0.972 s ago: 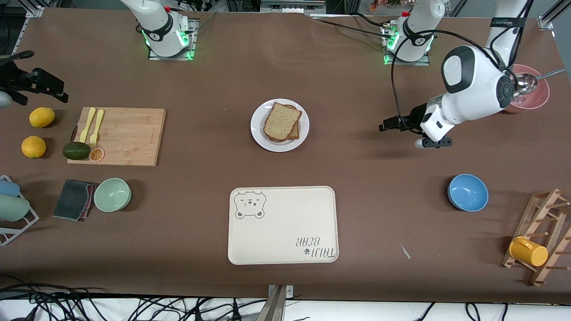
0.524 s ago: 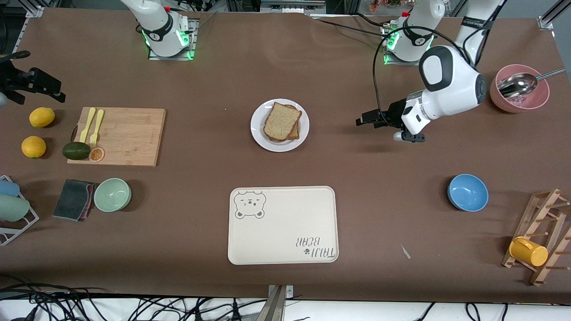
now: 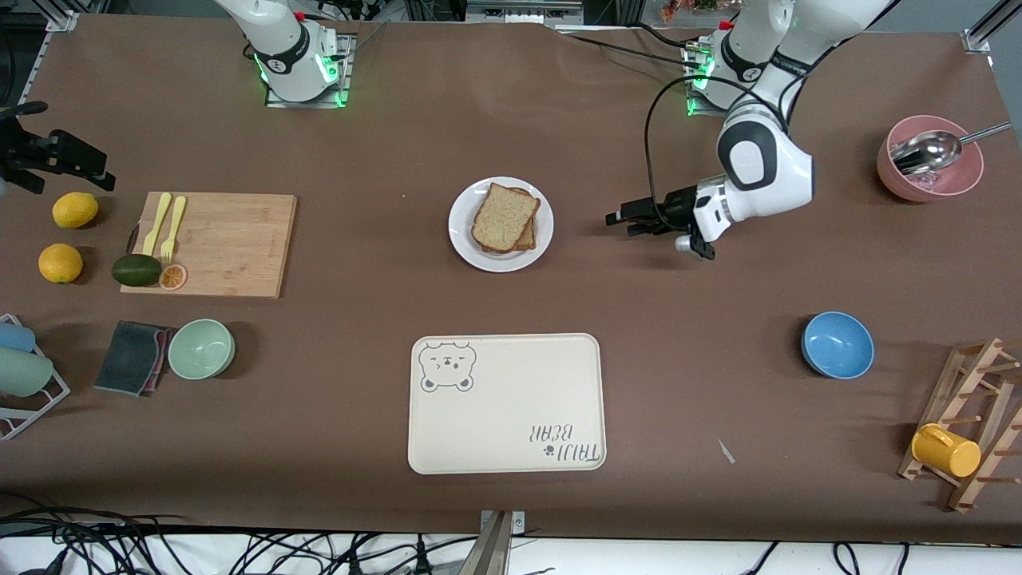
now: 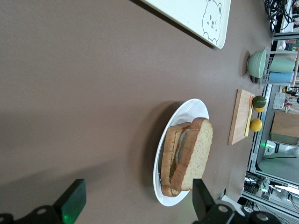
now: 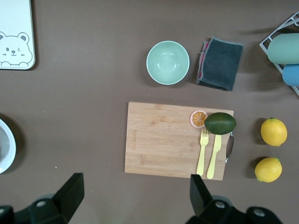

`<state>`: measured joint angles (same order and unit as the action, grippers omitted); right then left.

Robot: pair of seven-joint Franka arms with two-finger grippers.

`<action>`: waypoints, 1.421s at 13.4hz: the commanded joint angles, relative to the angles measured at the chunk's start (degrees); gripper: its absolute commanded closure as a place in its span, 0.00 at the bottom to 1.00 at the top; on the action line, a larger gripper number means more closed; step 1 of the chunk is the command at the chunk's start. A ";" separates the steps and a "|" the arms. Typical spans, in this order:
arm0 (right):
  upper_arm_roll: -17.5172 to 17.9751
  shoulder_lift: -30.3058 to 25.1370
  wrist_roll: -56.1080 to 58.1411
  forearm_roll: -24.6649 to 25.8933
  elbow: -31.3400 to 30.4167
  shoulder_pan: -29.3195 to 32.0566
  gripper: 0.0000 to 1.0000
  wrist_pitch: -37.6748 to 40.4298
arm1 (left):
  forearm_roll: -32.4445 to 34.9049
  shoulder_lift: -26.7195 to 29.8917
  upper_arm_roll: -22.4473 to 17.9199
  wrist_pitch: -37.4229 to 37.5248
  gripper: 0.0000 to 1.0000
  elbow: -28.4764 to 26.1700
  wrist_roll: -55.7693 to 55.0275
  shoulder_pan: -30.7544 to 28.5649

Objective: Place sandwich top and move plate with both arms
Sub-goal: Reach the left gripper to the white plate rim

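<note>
Top [image 3: 503, 216] sat stacked on plate [image 3: 463, 243]. Left gripper [image 3: 619, 221] beside plate, fingers apart, empty. Right gripper [image 5: 133, 196] high over the cutting board [image 5: 159, 140], fingers apart, empty.

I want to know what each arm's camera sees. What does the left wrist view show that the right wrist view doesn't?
Only the left wrist view: the sandwich top lying on the stacked bread.

Only the right wrist view: the dark cloth.

Both: the plate, bear tray, green bowl, cutting board, avocado and lemons.
</note>
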<state>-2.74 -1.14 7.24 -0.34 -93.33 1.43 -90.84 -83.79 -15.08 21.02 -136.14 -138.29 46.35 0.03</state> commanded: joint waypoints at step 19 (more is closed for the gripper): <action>-0.42 0.79 -0.30 -0.27 0.17 -0.90 0.00 -1.88 | -37.84 -14.97 2.18 -5.36 0.11 7.33 30.55 12.89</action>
<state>-2.80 -0.30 7.24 -0.32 -93.33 0.86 -92.74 -118.47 -27.67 23.29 -140.02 -133.22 73.54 12.07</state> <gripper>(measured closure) 0.000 0.101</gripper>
